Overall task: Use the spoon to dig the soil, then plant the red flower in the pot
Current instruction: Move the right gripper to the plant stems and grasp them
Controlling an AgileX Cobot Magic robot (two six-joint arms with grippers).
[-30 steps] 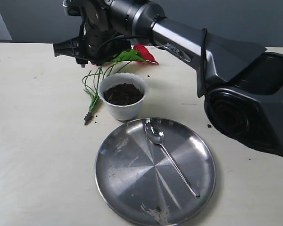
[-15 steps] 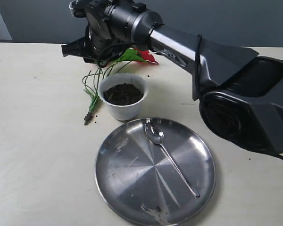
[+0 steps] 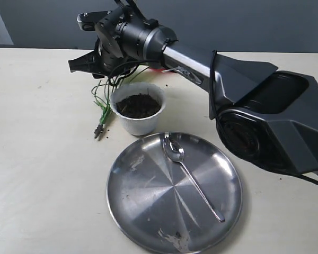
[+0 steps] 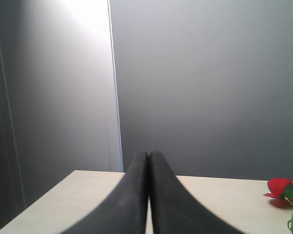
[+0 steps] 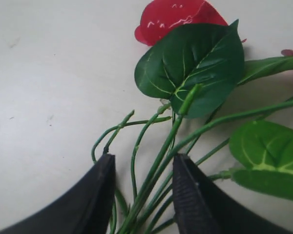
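Note:
The red flower (image 5: 178, 17) lies on the table behind the pot, its thin green stems (image 3: 102, 100) trailing past the pot's left side. My right gripper (image 5: 144, 158) is open and straddles the bundle of stems below a broad green leaf (image 5: 190, 63); in the exterior view this right gripper (image 3: 107, 71) hangs over the flower and hides most of the bloom. The white scalloped pot (image 3: 140, 123) holds dark soil (image 3: 139, 105). The silver spoon (image 3: 181, 161) rests on the steel plate (image 3: 119, 182). My left gripper (image 4: 149, 156) is shut, empty, raised off the table.
The long black right arm (image 3: 212, 69) reaches across from the right, over the table behind the pot. A few soil crumbs lie by the stem ends (image 3: 99, 132). A grey wall stands behind the table.
The right gripper has come down and a little to the right over the flower, so the red bloom that showed before is now mostly hidden. Pot, spoon and plate have not moved.

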